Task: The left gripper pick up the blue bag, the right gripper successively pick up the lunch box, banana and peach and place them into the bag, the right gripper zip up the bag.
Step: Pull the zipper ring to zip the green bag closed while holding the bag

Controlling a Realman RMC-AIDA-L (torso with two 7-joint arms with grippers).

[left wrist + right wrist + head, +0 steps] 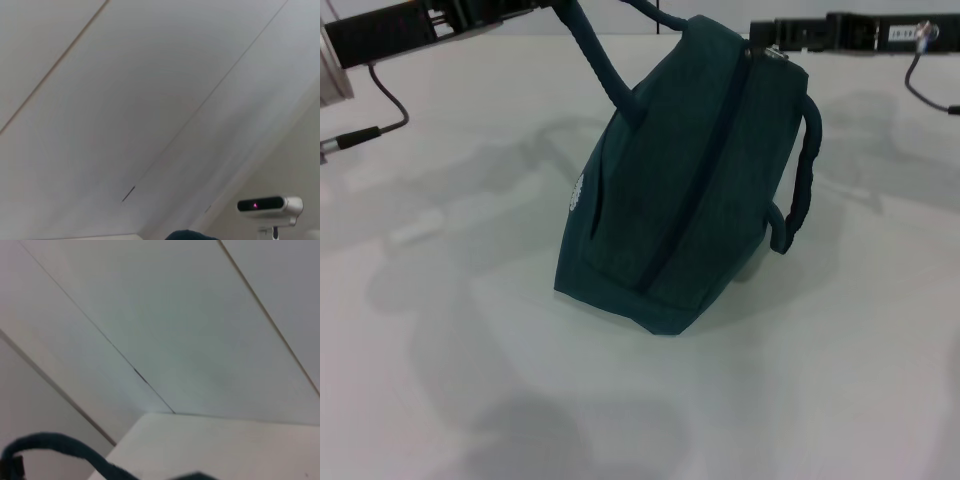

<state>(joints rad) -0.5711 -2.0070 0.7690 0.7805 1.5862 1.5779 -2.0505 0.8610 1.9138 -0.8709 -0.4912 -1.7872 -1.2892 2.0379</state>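
Note:
The blue bag (680, 190) stands tilted on the white table (470, 350), resting on its lower edge, with its zipper line closed along the top. My left gripper (545, 8) is at the top edge, shut on one padded handle (605, 75), which runs taut up to it. At the bag's upper corner my right gripper (760, 42) comes in from the right, shut on the silver zipper pull (767, 53). The other handle (802, 170) hangs loose on the right side. The lunch box, banana and peach are out of view. A strip of the bag's handle (60, 447) shows in the right wrist view.
Bare white tabletop surrounds the bag. Thin cables (385, 100) hang from both arms at the back. The wrist views face pale wall panels; a small white camera unit (270, 205) shows in the left wrist view.

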